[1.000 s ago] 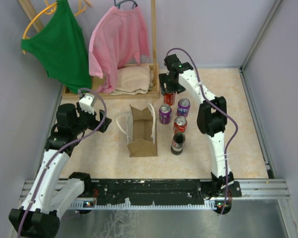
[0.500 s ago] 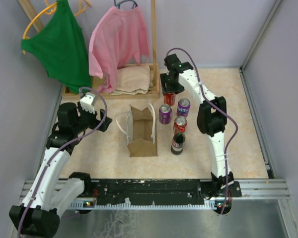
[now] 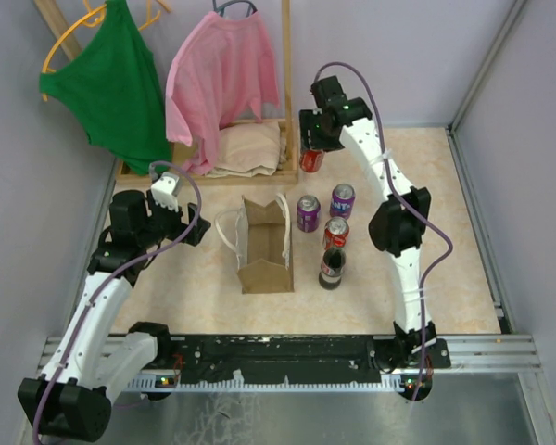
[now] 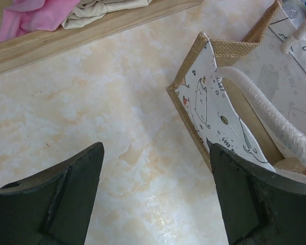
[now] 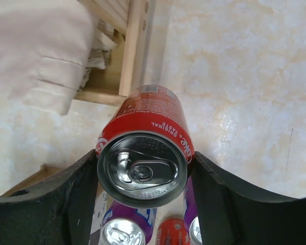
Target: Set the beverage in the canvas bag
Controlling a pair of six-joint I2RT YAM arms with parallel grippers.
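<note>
The right jaws grip the red can (image 3: 312, 159) roughly upright above the tabletop (image 3: 445, 232), the open-mouthed canvas bag (image 3: 264, 243) lying at seven o'clock from it; the left jaws gape wide.

You are in a robot lab cell: two arms (image 3: 392, 227) bolted on alu rail (image 3: 486, 352), grey panel walls (image 3: 417, 56) around the tabletop (image 3: 454, 278).

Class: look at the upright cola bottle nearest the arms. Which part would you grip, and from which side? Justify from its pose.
Take the cola bottle by its neck, probably from above. It stands upright, a standing red can crowds it right behind, and the canvas bag stands to its left, so the top looks freest.
</note>
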